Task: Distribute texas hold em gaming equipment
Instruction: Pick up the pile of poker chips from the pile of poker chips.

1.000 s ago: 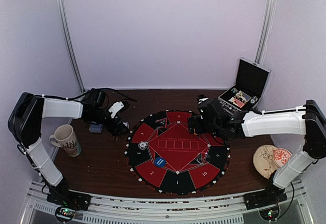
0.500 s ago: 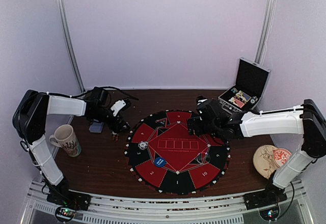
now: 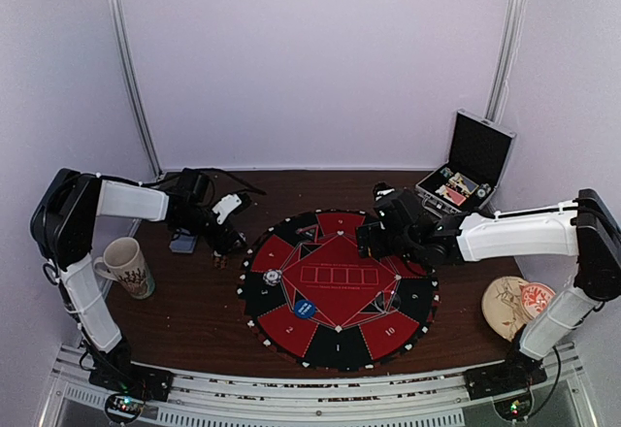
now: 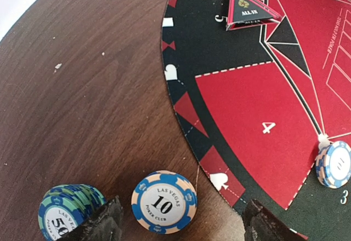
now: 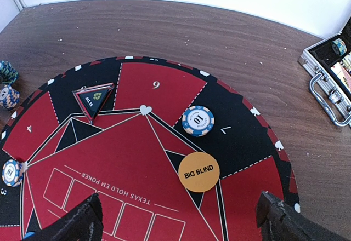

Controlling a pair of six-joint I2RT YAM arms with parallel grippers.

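Wooden table (image 4: 82,87), chip stack (image 4: 68,201) seemingly half-hidden

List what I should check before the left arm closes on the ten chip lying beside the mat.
1. Ten chip between the left gripper's fingers: ok, it lies between them.
2. Chip centred in the gap: not ok, it lies nearer one finger than the other.
3. Chip flat and alone: not ok, it lies face up on top of a stack on the table, just off the mat.
4. Finger clear of the other chip stack: cannot tell, the nearer finger stands right against it in the left wrist view.
5. Right gripper out of the way: ok, it is open over the mat's far side.
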